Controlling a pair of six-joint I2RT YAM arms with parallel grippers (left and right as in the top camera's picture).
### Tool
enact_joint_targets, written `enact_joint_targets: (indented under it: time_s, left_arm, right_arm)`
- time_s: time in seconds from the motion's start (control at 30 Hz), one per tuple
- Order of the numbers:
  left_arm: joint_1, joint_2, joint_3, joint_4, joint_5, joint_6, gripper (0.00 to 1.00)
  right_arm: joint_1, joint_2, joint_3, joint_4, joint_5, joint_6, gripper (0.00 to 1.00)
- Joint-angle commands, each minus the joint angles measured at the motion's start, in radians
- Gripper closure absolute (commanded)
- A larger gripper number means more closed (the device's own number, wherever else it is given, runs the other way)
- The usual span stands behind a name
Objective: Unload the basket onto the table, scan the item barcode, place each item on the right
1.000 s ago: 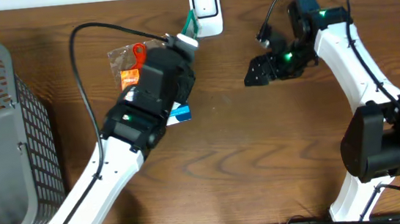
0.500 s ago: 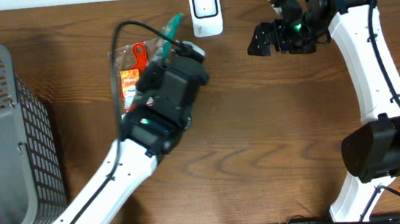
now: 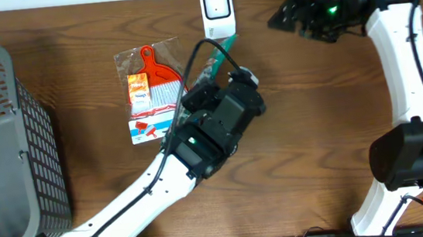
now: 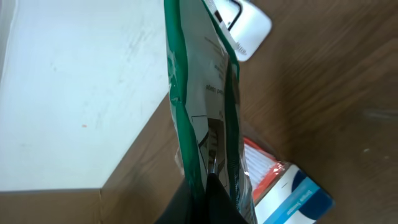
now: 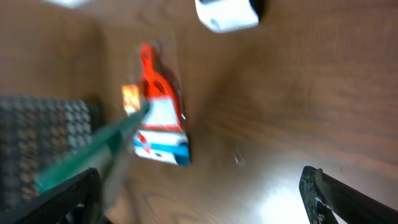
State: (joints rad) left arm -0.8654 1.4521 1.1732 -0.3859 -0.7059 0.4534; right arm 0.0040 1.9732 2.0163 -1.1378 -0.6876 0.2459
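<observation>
Green packet [image 3: 223, 51], flat and thin, made of glossy film with green edges and a pale face printed in small black type. The left wrist view shows it almost edge-on [image 4: 205, 93], a narrow strip with a slight crease along its length. The left hand [image 3: 215, 73] is clenched on its lower end, the dark fingers [image 4: 208, 202] pinching the film from both sides. The packet is held up off the counter [image 3: 299, 141]. Its long axis runs from the hand up and slightly right in the overhead view, and its free end points at the scanner [image 3: 217, 10] and lies just beside the scanner's near edge; contact cannot be judged.

The scanner is a white, smooth, rounded-rectangle housing with a dark-outlined window [image 4: 245, 28], and it sits at the far edge of the dark, wood-grained counter. A brush pack [image 3: 150, 89] lies flat to the left of the left arm: a clear, crinkled bag holding an orange-handled brush with pale bristles and a blue-and-white card [image 4: 280, 186]. A grey plastic mesh basket [image 3: 0, 146] stands at the left edge of the counter.

The right hand [image 3: 287, 14] is released, its black fingers spread wide and empty [image 5: 199, 180]. It hangs above the far right of the counter, well apart from the packet.
</observation>
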Motion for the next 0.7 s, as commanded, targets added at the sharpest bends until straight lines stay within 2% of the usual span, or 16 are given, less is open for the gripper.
enact_joint_targets:
  time_s: [0.0,0.23,0.67]
  left_arm:
    - [-0.032,-0.004,0.018,0.001,-0.024,0.013,0.93]
    - [-0.095,-0.004,0.018,0.000,-0.025,0.014,0.93]
    - [-0.114,-0.004,0.018,0.000,-0.033,0.026,0.93]
  right_arm:
    - [-0.023,0.028,0.022,0.032,-0.145,0.122,0.02]
    - [0.000,0.130,0.022,0.079,-0.514,0.159,0.06]
    - [0.076,0.182,0.022,0.072,-0.764,0.137,0.08]
